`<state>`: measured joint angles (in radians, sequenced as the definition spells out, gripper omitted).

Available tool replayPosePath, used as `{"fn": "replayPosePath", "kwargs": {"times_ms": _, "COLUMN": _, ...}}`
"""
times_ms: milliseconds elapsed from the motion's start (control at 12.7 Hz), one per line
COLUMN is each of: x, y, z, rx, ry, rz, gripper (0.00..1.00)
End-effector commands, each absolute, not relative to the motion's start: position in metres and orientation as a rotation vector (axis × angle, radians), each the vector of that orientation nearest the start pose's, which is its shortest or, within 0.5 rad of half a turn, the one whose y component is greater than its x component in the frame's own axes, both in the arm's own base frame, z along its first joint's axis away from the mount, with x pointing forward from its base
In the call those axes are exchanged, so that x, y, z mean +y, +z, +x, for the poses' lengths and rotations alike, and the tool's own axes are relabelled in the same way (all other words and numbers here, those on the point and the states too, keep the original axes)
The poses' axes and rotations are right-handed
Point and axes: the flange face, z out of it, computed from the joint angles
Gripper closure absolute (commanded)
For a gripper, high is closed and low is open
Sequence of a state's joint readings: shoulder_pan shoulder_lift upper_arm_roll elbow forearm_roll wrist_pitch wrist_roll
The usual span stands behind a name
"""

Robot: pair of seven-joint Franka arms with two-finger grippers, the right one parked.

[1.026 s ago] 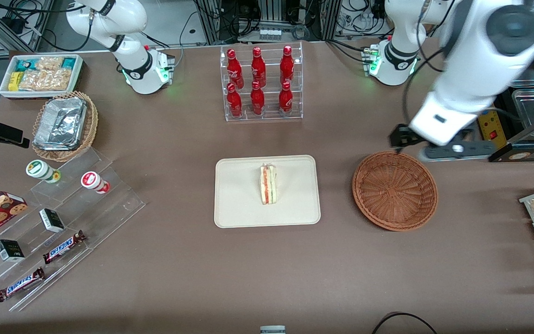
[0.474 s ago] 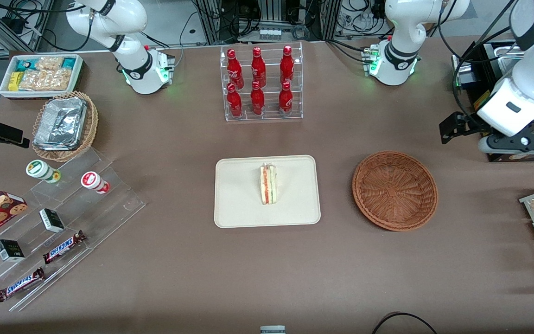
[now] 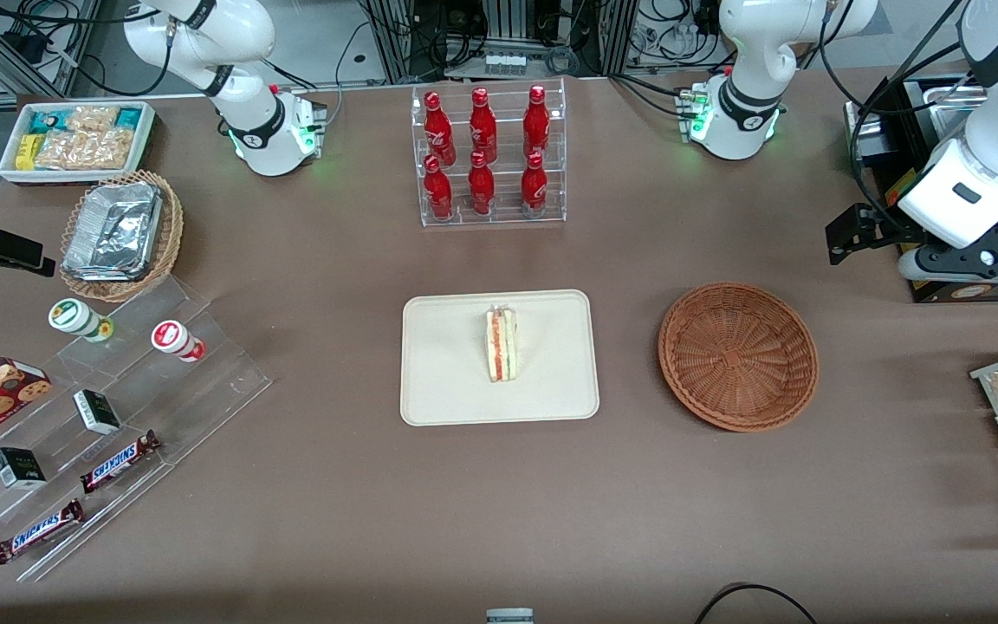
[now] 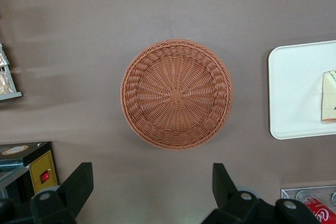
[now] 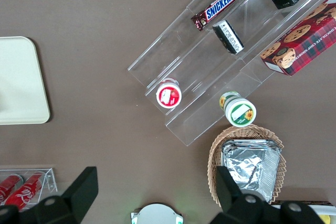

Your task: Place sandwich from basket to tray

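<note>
Sandwich (image 3: 502,344) stands soft and crushable at tray (image 3: 447,381) centre; your spread-open, empty gripper (image 4: 149,195) hangs at basket's (image 3: 738,355) two o'clock.

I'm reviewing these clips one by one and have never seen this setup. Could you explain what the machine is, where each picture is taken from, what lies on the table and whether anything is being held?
These are two white robot arms bolted to a brown table. One picture looks down from the front; the other two come from cameras on each arm's wrist. The working arm's claw hangs open and holds nothing, high above the table by the working arm's end, looking down on the basket, which has nothing in it. The sandwich stands on the tray mid-table, not yet moved. Elsewhere on the table are a rack of red bottles, snack bars on clear steps, and a foil-lined basket.
</note>
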<state>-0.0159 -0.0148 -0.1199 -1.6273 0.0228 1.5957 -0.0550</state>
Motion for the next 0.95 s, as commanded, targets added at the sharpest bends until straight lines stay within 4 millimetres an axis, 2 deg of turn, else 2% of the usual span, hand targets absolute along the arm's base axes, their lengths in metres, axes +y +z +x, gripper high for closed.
{"fn": "replayPosePath", "kwargs": {"times_ms": 0, "x": -0.049, "y": 0.618, "z": 0.538, "rx": 0.127, "ry": 0.026, "rz": -3.122, "gripper": 0.00}}
{"fn": "replayPosePath", "kwargs": {"times_ms": 79, "x": -0.048, "y": 0.622, "z": 0.536, "rx": 0.160, "ry": 0.021, "rz": -3.121, "gripper": 0.00}}
{"fn": "replayPosePath", "kwargs": {"times_ms": 158, "x": -0.038, "y": 0.622, "z": 0.536, "rx": 0.139, "ry": 0.026, "rz": -3.123, "gripper": 0.00}}
{"fn": "replayPosePath", "kwargs": {"times_ms": 395, "x": -0.028, "y": 0.631, "z": 0.540, "rx": 0.084, "ry": -0.003, "rz": -3.131, "gripper": 0.00}}
{"fn": "replayPosePath", "kwargs": {"times_ms": 474, "x": -0.030, "y": 0.633, "z": 0.543, "rx": 0.079, "ry": 0.006, "rz": -3.127, "gripper": 0.00}}
{"fn": "replayPosePath", "kwargs": {"times_ms": 632, "x": -0.016, "y": 0.629, "z": 0.545, "rx": 0.057, "ry": 0.050, "rz": -3.129, "gripper": 0.00}}
{"fn": "replayPosePath", "kwargs": {"times_ms": 868, "x": -0.015, "y": 0.630, "z": 0.545, "rx": 0.055, "ry": 0.045, "rz": -3.129, "gripper": 0.00}}
